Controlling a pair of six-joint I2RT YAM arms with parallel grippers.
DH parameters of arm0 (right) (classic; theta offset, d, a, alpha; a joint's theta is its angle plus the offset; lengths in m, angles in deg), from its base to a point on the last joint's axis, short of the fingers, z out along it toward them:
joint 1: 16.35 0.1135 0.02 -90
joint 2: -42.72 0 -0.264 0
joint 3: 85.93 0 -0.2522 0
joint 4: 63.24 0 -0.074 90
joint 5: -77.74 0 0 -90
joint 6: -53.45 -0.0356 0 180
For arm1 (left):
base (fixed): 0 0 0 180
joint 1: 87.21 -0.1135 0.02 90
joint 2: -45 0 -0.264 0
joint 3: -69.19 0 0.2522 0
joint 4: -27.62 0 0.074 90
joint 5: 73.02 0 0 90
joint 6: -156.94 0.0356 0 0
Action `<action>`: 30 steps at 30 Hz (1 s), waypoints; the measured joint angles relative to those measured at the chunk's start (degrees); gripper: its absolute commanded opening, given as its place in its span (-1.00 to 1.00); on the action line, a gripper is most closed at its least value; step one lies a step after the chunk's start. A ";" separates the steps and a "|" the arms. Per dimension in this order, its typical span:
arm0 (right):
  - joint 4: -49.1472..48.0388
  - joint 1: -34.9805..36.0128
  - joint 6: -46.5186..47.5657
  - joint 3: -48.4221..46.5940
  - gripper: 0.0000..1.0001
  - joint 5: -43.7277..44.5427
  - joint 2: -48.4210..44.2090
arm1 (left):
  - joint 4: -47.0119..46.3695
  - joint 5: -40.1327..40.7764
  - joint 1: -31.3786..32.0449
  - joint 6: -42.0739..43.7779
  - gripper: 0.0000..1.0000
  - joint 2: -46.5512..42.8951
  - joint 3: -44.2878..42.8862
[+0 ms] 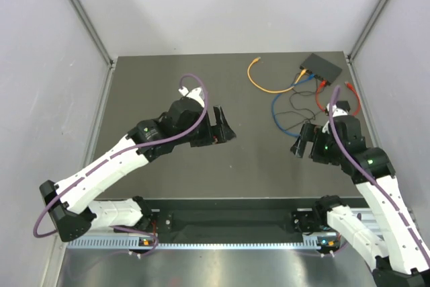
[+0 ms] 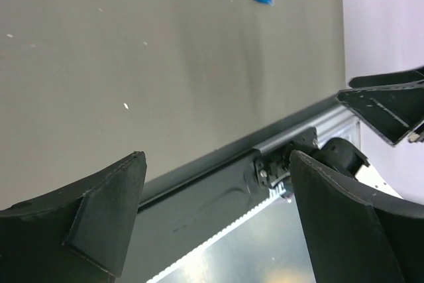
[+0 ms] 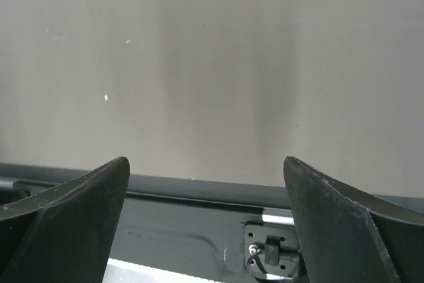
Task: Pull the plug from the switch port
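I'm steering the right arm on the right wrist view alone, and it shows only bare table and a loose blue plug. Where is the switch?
Observer: The switch sits at the far right corner of the table, beyond the open right gripper.
Operator: What runs into it?
Observer: An orange cable, a blue cable and a red cable meet its near edge; how well each is seated is too small to judge.
Operator: Is the left arm near them?
Observer: No, the left gripper hangs open over mid-table, apart from every cable.
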 measured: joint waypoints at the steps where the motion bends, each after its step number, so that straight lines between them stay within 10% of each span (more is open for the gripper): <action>1: 0.04 -0.02 -0.15 -0.46 1.00 0.72 0.66 | 0.04 0.50 0.00 0.11 0.89 0.00 0.00; 9: -4.98 -2.21 -1.75 -11.10 0.99 7.74 14.25 | 3.34 2.67 -0.02 3.26 0.90 0.00 -0.15; 30: -22.34 -9.49 -8.04 -43.28 0.21 18.56 70.07 | 8.96 -11.63 -15.34 16.09 0.79 1.05 -4.17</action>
